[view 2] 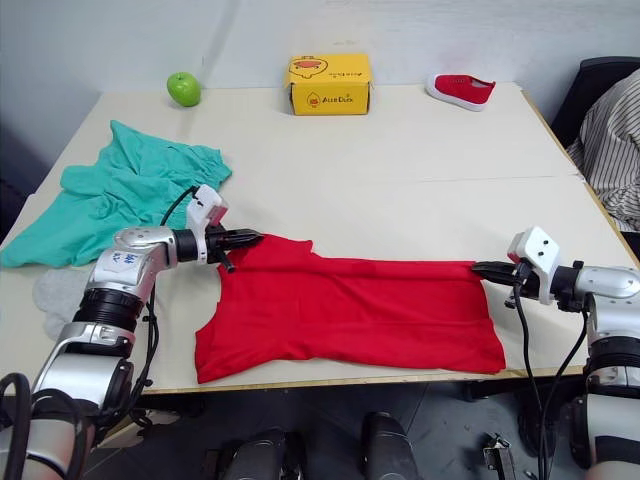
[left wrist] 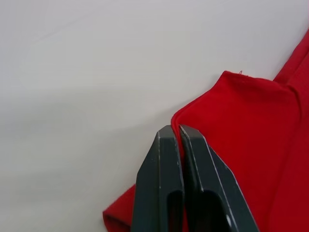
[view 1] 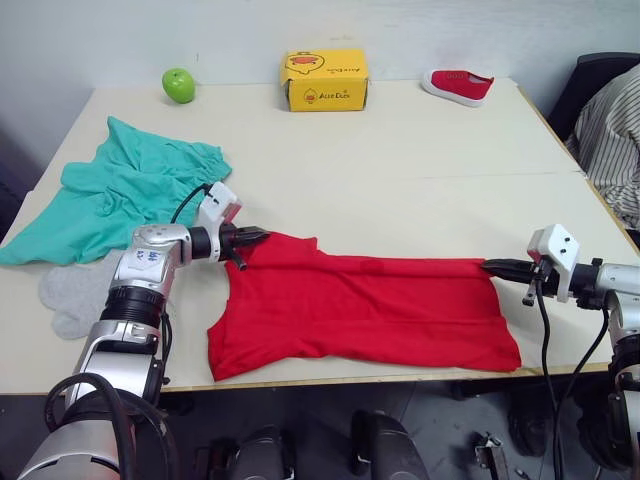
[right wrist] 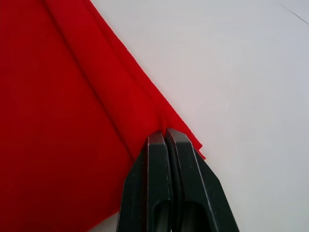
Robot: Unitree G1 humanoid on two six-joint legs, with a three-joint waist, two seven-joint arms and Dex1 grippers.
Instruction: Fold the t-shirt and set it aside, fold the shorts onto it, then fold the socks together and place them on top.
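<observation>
Red t-shirt (view 1: 365, 305) lies stretched between both grippers in the head views. Left gripper (left wrist: 175, 133), fingers pressed together, seemingly pinches its shoulder edge. Right gripper (right wrist: 161, 137), likewise closed, clamps the folded far corner.

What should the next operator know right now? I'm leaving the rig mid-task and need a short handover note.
Left gripper: shut on the t-shirt at its far left corner.
Right gripper: shut on the t-shirt at its far right corner.
The t-shirt lies stretched sideways along the near edge of the table, partly folded lengthwise, not yet set aside.
The shorts lie unfolded at far left; the socks lie flat just in front of them.
Left to do: finish the t-shirt fold and set it aside, fold the shorts onto it, then the socks on top.
</observation>
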